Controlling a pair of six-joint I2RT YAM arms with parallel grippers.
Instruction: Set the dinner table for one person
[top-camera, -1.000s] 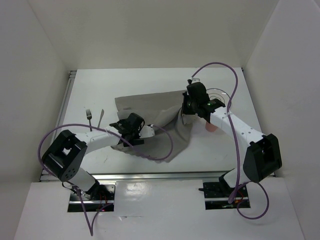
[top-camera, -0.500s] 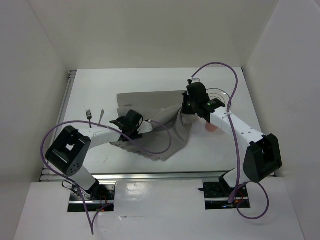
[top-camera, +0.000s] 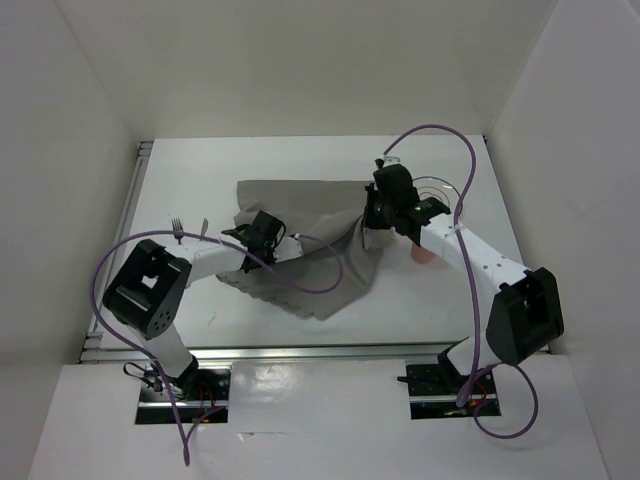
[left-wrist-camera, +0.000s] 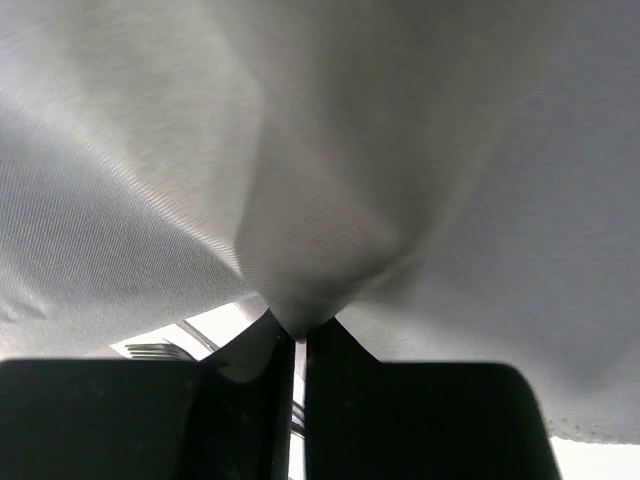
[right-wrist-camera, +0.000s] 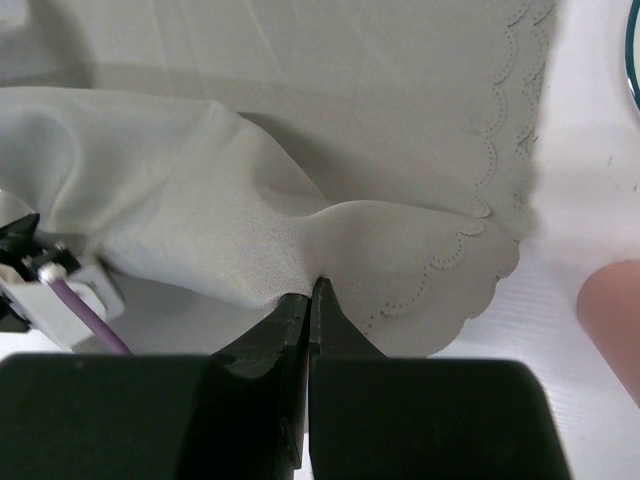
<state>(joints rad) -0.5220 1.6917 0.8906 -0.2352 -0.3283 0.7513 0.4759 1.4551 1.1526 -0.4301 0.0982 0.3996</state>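
Near side of the table (top-camera: 400, 320): a low corner of the grey cloth mat (top-camera: 300, 205) points toward the arms and lies crumpled.
Left end effector (left-wrist-camera: 300, 335): pinched tight on a fold of the mat, on the mat's left side. The cloth bunches up right at the tips.
Fork (top-camera: 178, 228): lies on the table just left of the mat. A second thin piece of cutlery (top-camera: 203, 227) lies beside it; I cannot tell what kind.
Right end effector (right-wrist-camera: 310, 290): pinched tight on the mat's right side, near the wavy trim.
Pink cup (top-camera: 422, 255): stands on the table just right of the mat, close to the right arm.
Round clear dish (top-camera: 440, 186): sits farther back on the right, partly hidden by the arm.
Step now: I think both arms are holding the mat to spread it out. It is bunched and crooked, not flat.
Next move: pull the two held spots apart gently, lay the cloth flat, then let go. The fork and cup are close, so the cloth should not drag over them.
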